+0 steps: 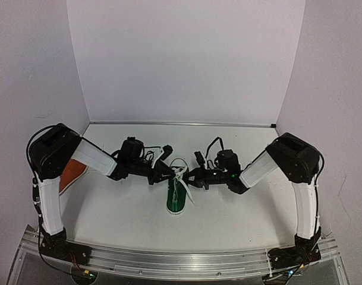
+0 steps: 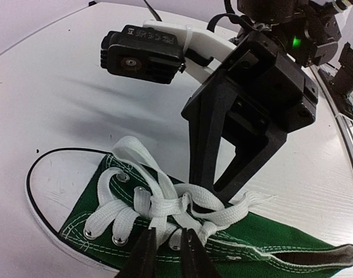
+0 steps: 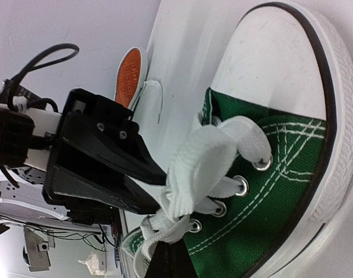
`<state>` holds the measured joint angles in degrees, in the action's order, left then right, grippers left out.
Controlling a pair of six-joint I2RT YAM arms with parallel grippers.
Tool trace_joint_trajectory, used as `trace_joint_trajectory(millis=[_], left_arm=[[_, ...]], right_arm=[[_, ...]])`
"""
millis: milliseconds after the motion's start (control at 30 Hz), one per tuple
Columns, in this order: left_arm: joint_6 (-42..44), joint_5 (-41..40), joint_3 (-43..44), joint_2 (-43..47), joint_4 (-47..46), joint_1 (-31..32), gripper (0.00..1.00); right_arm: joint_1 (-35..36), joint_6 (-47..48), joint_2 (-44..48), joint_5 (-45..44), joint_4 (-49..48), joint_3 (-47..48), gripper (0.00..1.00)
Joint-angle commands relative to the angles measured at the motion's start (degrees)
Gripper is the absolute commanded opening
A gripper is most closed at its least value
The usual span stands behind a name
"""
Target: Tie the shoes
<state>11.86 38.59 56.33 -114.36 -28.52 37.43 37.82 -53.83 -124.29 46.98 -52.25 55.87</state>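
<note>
The dark green shoe stands mid-table, toe toward the back wall. Its white laces lie in a loose knot over the tongue. My left gripper reaches in from the left. In the left wrist view its gripper has narrow jaws parted at the laces beside the eyelets. My right gripper reaches in from the right. Its fingertips meet on the lace at the knot, and in the right wrist view the gripper is shut under the lace loop. The orange-red shoe lies far left, half hidden by my left arm.
The orange-red shoe's sole faces the right wrist camera, with a loose white lace end beside it. White walls enclose the table at the back and sides. An aluminium rail runs along the near edge.
</note>
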Motion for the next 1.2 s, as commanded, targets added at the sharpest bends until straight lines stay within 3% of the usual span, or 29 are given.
trace_joint_trajectory(millis=[0, 233, 433, 867, 1167], left_arm=[[1.12, -2.3, -0.48, 5.23, 1.13, -0.36, 0.24], [-0.93, -4.15, -0.74, 8.04, 1.45, -1.24, 0.44], [-3.35, -4.57, -0.02, 8.82, 2.47, -1.78, 0.53], [-6.46, 1.42, 1.14, 7.54, 2.45, -2.6, 0.63], [-11.32, 2.11, 3.98, 3.71, -2.1, -2.62, 0.61]], right_arm=[[0.64, 7.81, 4.31, -1.89, 8.84, 2.52, 0.0], [2.33, 17.0, 6.48, -4.77, 20.09, 5.99, 0.0], [4.63, 25.14, 7.22, -8.74, 29.77, 10.32, 0.0], [8.13, 36.33, 7.22, -13.76, 40.75, 16.84, 0.0], [8.57, 38.64, 7.22, -14.99, 43.86, 18.42, 0.0]])
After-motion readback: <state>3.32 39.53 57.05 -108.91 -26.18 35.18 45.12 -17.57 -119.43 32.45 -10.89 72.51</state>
